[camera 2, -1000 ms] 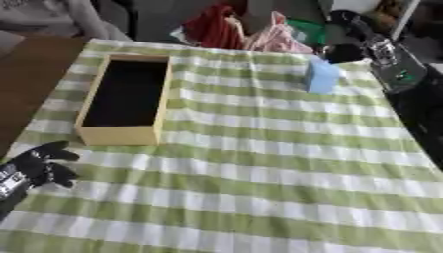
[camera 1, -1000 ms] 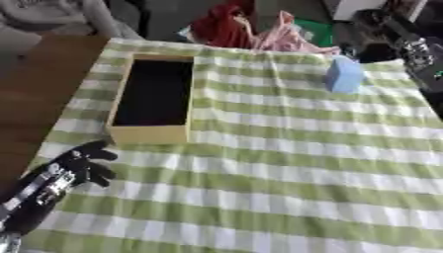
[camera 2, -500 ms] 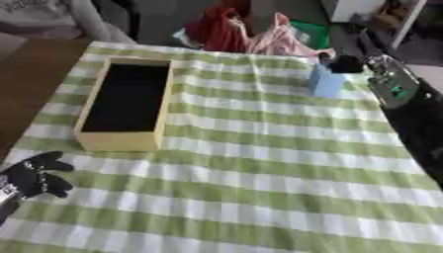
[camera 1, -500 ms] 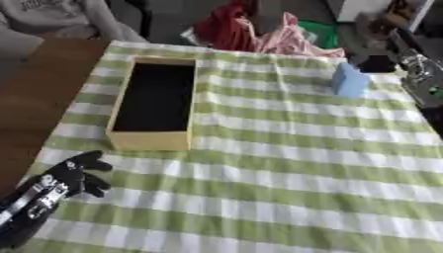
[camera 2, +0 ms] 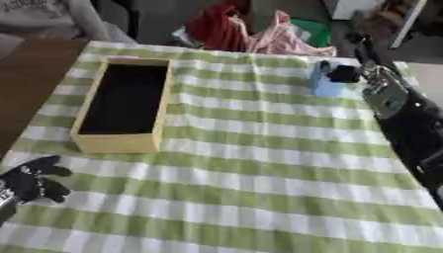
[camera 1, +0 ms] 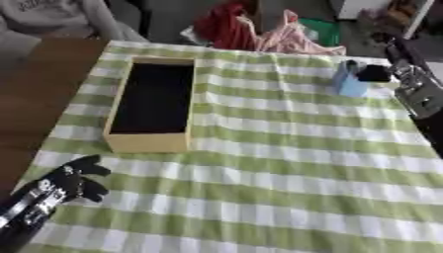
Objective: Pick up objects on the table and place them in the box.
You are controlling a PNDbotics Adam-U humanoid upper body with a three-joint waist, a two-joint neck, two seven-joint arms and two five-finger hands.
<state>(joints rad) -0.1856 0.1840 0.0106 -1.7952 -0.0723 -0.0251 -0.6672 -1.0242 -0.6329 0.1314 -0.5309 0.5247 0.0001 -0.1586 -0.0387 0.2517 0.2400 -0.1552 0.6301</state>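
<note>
A wooden box point(camera 1: 149, 142) with a dark inside lies on the left part of the green-checked cloth. A small light-blue object point(camera 1: 349, 85) stands upright at the far right. My right hand point(camera 1: 374, 73) comes in from the right edge and sits right against the blue object's far right side; I cannot see how its grip stands. At the lower left corner my left hand point(camera 1: 72, 179) is held above the cloth, open, fingers spread and holding nothing.
Red and pink cloths point(camera 1: 251, 32) and a green item point(camera 1: 318, 30) are heaped beyond the table's far edge. Bare brown tabletop point(camera 1: 34, 94) shows left of the cloth. My right forearm point(camera 2: 407, 113) lies along the right side.
My right hand has come in from the right and now sits against the blue object. The left hand stays at the lower left. The view has shifted slightly.
</note>
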